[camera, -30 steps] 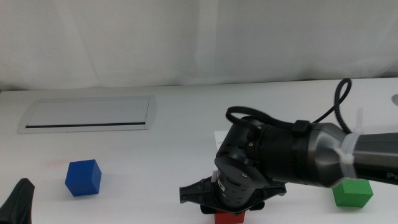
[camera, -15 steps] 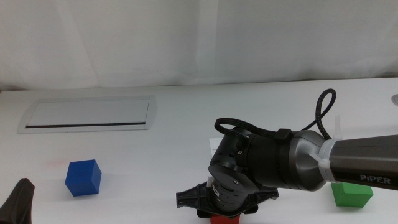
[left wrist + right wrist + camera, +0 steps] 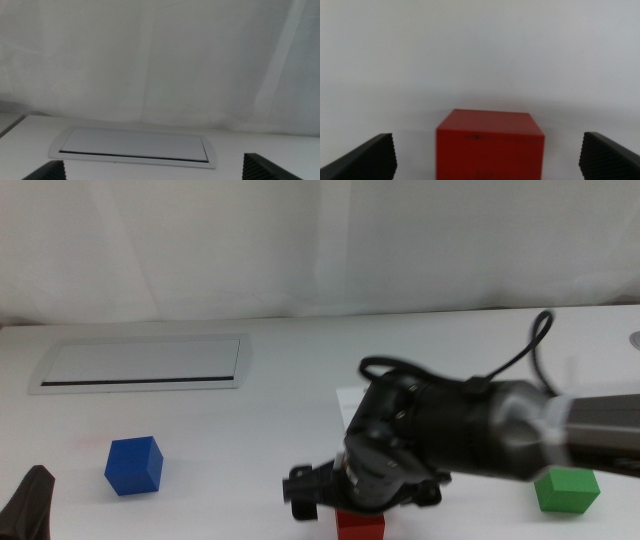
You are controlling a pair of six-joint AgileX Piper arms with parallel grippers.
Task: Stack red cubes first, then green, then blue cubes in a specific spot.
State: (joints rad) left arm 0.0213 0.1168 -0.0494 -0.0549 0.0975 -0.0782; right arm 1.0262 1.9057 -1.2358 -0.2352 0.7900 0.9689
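Right pincer has opened over the last second, jaws wide, and the red cube now sits free on the tabletop near the front edge: red looks placed. Green cube far right, blue cube far left, open room between. Left pincer waits wide near the panel.

- White tabletop, matte and plain, fills the lower part of the middle view.
- Flat rectangular silver-framed panel set flush into the table, far left side; dark slot along its near edge. Also seen in the left wrist view.
- White curtain backdrop hangs behind the table's far edge, with soft vertical folds.
- Light even and diffuse; shadows faint.
- Small grey round fitting at the right edge, cut off.
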